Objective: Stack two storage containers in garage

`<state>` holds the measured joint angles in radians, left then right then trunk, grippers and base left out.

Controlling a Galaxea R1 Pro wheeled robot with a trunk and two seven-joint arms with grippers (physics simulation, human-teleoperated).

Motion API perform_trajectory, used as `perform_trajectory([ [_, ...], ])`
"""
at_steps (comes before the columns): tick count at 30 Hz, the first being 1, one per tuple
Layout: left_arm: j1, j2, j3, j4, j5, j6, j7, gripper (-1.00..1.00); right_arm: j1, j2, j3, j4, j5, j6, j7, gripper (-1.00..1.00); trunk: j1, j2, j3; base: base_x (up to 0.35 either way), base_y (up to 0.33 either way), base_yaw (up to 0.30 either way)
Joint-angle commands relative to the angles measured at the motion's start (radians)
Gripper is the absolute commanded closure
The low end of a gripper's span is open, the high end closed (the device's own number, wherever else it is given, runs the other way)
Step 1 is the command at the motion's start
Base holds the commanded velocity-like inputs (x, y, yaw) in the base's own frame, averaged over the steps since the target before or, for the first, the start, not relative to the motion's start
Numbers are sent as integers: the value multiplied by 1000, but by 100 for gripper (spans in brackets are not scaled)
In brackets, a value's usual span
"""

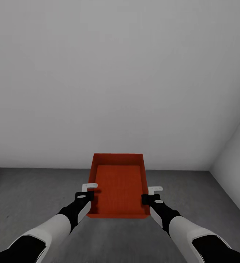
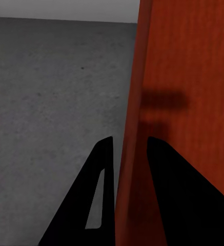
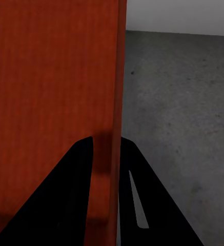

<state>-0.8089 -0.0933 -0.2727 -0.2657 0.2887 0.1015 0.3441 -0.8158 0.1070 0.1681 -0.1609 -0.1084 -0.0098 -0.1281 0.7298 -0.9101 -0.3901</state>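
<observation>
An orange-red rectangular open-topped plastic storage container (image 1: 119, 186) hangs above the dark grey speckled concrete garage floor (image 1: 32, 190), near the pale grey wall (image 1: 120, 73). The left tool (image 1: 86, 193) and right tool (image 1: 151, 195) each pinch a side wall. Setting it down and stacking the second bin apparently remain.

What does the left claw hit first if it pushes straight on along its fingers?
Likely the concrete floor, with the grey wall beyond. The left claw pinches the container's side wall, which runs alongside that line. Depth is unclear.
</observation>
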Motion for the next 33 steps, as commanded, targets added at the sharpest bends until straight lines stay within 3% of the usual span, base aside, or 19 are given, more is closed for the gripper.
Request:
perform_trajectory([
  [1,-1,0,18,-28,-21,3,12,100,0,5,-5,3,-19,-1,-7,100,0,-1,-3,0,0,0],
  [33,0,0,17,-25,-22,3,12,100,0,3,-5,3,-19,-2,-7,100,0,-1,-54,0,0,0],
])
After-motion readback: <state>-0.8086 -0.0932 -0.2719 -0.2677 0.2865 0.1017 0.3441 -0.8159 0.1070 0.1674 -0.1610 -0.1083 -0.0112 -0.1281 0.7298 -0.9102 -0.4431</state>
